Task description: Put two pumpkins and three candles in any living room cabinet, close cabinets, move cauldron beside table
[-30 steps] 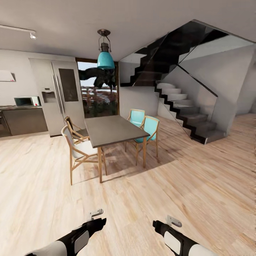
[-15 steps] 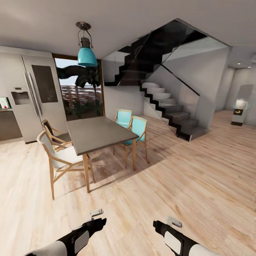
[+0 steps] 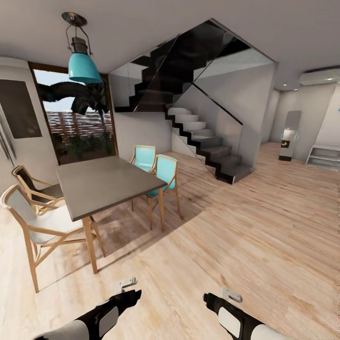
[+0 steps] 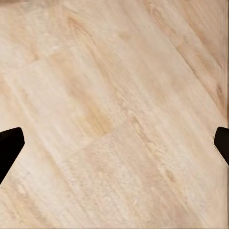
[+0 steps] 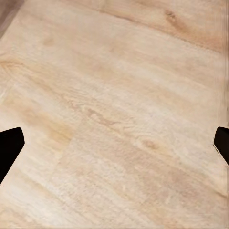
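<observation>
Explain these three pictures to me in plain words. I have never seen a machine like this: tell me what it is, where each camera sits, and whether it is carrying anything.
This is a wheeled robot with two arms, rendered in a simulator and steered by a person. The large picture comes from a camera on its head, looking forward and down: the left gripper and right gripper reach in from the bottom edge. Ahead stand a grey dining table with wooden chairs, two with turquoise backs, a turquoise hanging lamp, and a dark staircase on a pale wood floor.

The two small pictures come from cameras near each gripper, looking along its fingers. Both show bare floor between widely spread dark fingertips, so the grippers are open and hold nothing. The robot seems to be in transit.
</observation>
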`<state>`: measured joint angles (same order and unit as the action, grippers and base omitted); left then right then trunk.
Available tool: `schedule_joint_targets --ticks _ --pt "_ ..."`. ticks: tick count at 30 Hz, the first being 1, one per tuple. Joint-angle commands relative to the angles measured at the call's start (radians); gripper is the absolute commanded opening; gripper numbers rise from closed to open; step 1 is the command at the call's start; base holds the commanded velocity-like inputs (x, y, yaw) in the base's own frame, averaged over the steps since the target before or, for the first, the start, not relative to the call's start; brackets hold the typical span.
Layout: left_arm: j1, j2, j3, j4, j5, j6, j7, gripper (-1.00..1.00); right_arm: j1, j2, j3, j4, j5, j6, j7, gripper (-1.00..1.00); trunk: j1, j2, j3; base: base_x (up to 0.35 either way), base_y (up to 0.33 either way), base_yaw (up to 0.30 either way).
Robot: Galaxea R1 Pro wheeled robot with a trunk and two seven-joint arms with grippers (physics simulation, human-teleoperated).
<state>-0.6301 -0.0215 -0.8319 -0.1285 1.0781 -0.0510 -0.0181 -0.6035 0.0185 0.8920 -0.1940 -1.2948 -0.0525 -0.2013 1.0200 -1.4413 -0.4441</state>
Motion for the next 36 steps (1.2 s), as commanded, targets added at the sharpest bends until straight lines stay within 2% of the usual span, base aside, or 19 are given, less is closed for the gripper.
schedule_joint_targets --ticks 1,36 --pt "-0.001 0.000 -0.009 0.001 0.010 -0.004 -0.002 1.00 -0.001 0.000 0.008 -0.001 -0.011 -0.004 -0.005 1.00 0.001 -0.001 -0.002 0.330 0.001 -0.269" --pt "-0.001 -0.013 -0.007 0.001 0.009 -0.004 -0.002 1.00 -0.001 0.000 0.008 -0.001 -0.011 -0.004 -0.006 1.00 0.001 -0.001 -0.027 0.335 0.000 -0.269"
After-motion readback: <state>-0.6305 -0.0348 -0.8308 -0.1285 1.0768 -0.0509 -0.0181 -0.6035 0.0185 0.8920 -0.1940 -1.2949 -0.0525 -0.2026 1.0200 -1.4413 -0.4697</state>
